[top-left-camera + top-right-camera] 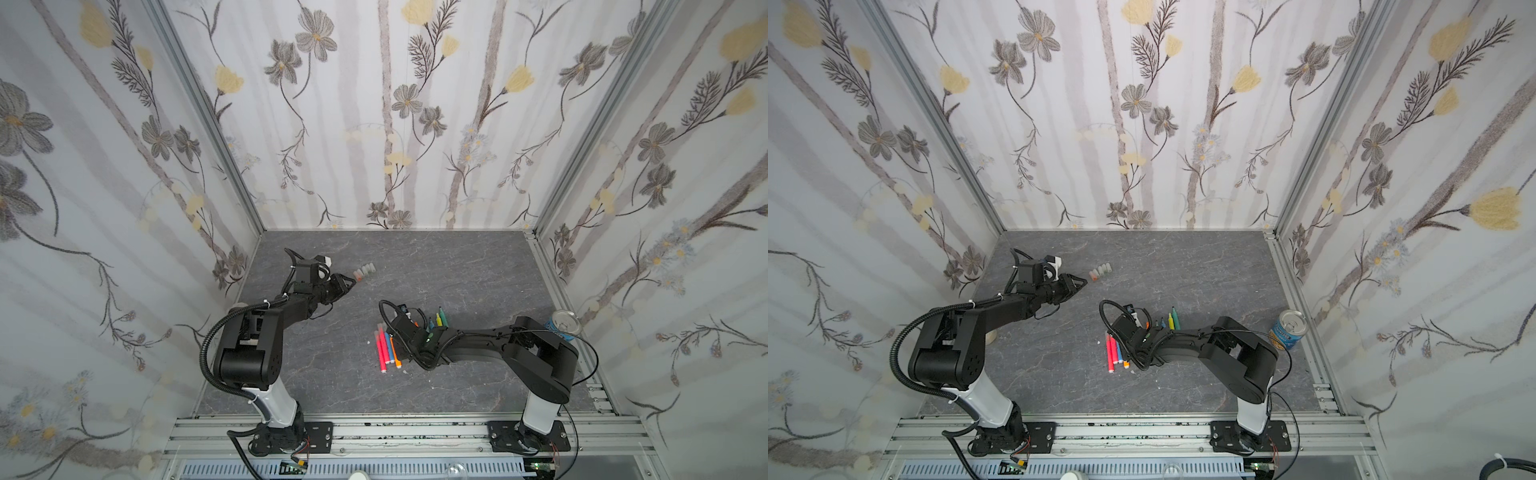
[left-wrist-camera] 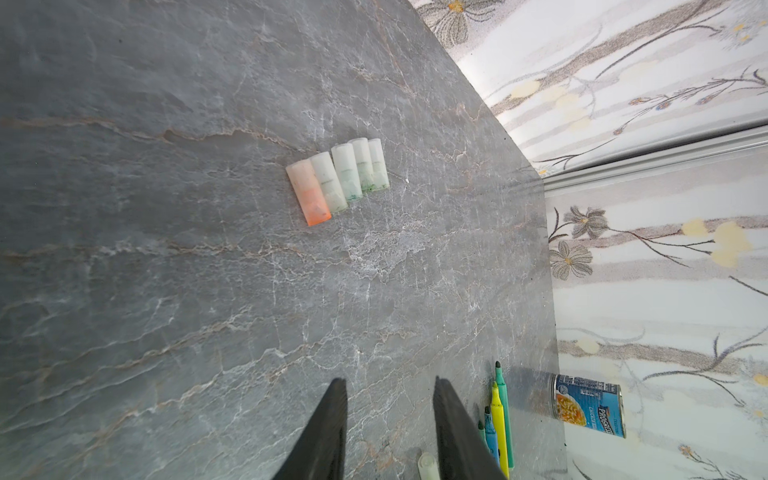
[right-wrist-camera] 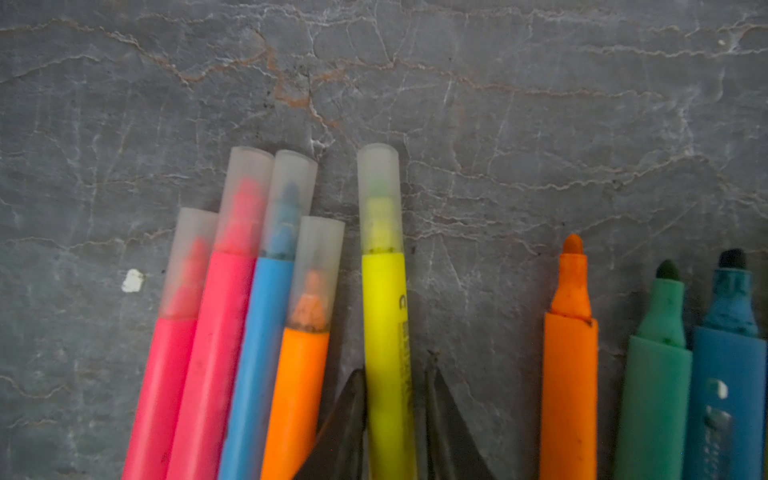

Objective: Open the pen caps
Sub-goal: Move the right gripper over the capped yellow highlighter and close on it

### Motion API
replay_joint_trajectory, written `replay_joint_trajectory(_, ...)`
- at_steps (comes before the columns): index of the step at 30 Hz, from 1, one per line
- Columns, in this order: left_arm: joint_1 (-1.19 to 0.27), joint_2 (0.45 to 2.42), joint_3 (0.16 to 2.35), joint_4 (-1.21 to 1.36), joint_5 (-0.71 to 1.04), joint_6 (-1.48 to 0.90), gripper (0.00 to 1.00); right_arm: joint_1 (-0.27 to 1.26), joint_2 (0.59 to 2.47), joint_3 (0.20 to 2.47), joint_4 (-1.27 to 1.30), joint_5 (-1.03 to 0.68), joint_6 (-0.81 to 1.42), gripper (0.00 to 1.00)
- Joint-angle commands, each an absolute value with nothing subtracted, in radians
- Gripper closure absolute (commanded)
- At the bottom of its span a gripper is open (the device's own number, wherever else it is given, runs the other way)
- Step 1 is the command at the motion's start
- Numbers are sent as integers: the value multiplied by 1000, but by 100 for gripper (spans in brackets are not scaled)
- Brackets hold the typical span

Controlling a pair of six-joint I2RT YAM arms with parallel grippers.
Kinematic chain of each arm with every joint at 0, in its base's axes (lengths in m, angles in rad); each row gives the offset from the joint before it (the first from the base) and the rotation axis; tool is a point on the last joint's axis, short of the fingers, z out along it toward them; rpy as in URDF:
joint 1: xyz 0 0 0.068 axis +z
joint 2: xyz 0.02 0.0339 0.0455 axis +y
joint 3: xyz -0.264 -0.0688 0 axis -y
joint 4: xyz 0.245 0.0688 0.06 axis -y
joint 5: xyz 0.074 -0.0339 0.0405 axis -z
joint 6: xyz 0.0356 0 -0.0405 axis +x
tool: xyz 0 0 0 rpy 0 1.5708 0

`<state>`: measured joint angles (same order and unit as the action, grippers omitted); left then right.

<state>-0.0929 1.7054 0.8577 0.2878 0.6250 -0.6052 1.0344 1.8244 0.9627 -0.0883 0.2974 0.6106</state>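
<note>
Pen caps (image 2: 338,178), loose: five translucent stubby tubes lie side by side in a touching row on the grey stone-patterned table (image 2: 166,291). One end cap is tinted orange inside, the others are stained greenish, and none holds a pen. In both top views the row (image 1: 365,270) lies toward the far left of the table, just ahead of the left gripper (image 2: 389,382). That gripper's fingers are spread and nothing is between them.

Capped pens (image 3: 266,332): five lie near the table's middle, two pink, one blue, one orange, one yellow. Each cap encloses its coloured tip, which shows dimly through the plastic. The first four lie bunched and touching.

The yellow pen (image 3: 384,324) lies apart from that bunch, its barrel between the fingers of the right gripper (image 3: 395,370). One finger is against the barrel and the other is just beside it. Whether the grip is clenched cannot be told.

Uncapped pens (image 3: 569,374): orange, green and teal lie beside the yellow one with their tips bare.

Soup can (image 1: 563,326): blue label, upright by the right wall, well apart from the pens. Its contents are not visible.
</note>
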Motion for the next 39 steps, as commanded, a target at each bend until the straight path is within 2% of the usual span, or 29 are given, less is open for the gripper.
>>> replay_joint_trajectory(1, -97, 1709, 876, 297, 640, -600, 66, 1035, 1823, 943, -138, 256, 618, 87)
replay_joint_trajectory(4, -105, 1704, 892, 277, 647, -595, 65, 1031, 1810, 940, -136, 262, 602, 95)
replay_joint_trajectory(11, -185, 1680, 935, 207, 656, -573, 65, 988, 1734, 945, -124, 261, 554, 100)
replay_joint_trajectory(15, -243, 1662, 951, 171, 658, -564, 64, 950, 1623, 915, -78, 239, 535, 100)
replay_joint_trajectory(22, -379, 1646, 968, 178, 660, -602, 63, 839, 1426, 800, 36, 99, 536, 100)
replay_joint_trajectory(31, -545, 1718, 1025, 265, 650, -690, 63, 767, 1313, 713, 72, 45, 512, 100)
replay_joint_trajectory(39, -603, 1752, 1077, 272, 636, -710, 63, 756, 1265, 674, 84, 41, 516, 100)
